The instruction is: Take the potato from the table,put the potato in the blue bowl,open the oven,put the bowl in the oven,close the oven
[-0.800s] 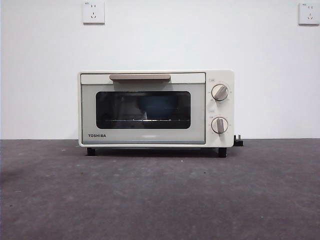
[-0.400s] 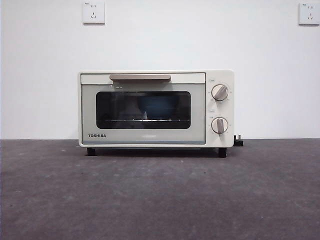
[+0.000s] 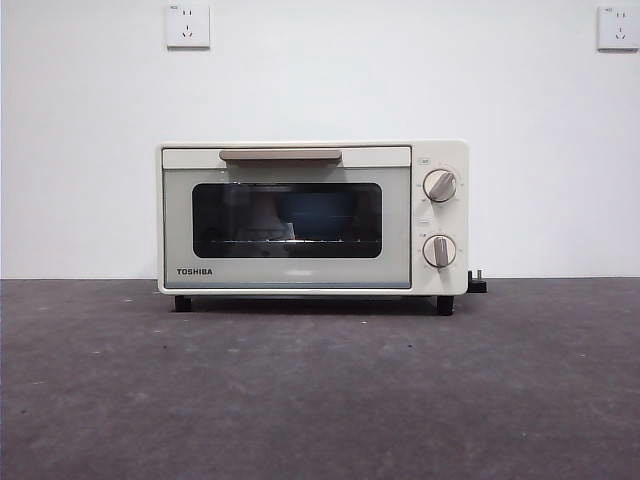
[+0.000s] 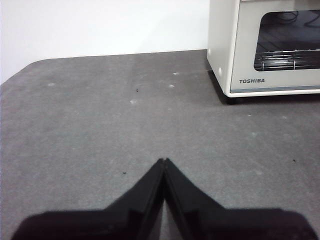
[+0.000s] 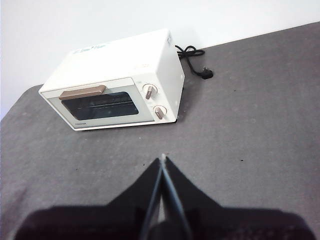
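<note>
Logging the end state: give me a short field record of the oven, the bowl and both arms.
oven: cream-white boxy TOSHIBA toaster oven on the dark grey matte table, door shut
bowl: round blue bowl seen dimly through the dark glass, on the rack inside
potato: not visible
left gripper: jaws shut, empty, above bare table
right gripper: jaws shut, empty, back from the oven

The cream-white boxy toaster oven (image 3: 312, 217) carries the black word "TOSHIBA" at the lower left corner of its dark glass door's pale frame; nothing else reads clearly
</note>
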Robot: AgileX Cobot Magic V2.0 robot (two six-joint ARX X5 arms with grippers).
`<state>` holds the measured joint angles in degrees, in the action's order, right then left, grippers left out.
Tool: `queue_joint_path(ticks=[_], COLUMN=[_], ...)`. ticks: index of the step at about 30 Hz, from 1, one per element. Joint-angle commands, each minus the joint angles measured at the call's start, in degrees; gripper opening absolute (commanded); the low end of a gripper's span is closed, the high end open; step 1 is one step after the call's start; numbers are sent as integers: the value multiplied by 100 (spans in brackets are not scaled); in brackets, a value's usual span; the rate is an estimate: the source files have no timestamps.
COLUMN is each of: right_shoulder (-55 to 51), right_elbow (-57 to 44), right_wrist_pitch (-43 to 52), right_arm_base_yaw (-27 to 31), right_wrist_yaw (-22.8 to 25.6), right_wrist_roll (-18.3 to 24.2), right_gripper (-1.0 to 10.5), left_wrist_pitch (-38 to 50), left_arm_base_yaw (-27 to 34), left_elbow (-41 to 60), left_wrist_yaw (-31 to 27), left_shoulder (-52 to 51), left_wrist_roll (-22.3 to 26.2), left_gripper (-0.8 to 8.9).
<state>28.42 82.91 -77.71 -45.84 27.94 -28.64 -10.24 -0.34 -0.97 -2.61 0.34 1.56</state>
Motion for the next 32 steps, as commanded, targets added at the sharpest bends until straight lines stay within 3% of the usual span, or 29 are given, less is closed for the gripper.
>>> queue_joint_path(ticks=[1,20,23,27,29,32], right_shoulder=[-7,-9,-9,-13,-39,-195], right_elbow=[-31,-31,-33,-313,-704,-1631], right_wrist_pitch=[-131,-131,-129,-127,20,1058], right_arm_base_yaw=[-7,-28,37,752,1287,1989], right_wrist_yaw=[15,17,542,1139,1163,898], right_wrist_roll=[37,52,691,876,1095,1978], right_gripper=[0,0,1,1,1,1], left_wrist_pitch=[87,85,85,85,85,85], left_arm_base_yaw=[33,31,31,31,31,31], left_elbow=[55,55,55,55,55,55], left_wrist_yaw=[120,153,153,153,153,153], left_shoulder=[-11,282,339,382,387,396], left_wrist_roll=[98,98,98,98,98,101], left_gripper=[-4,-4,-4,-4,-4,-4])
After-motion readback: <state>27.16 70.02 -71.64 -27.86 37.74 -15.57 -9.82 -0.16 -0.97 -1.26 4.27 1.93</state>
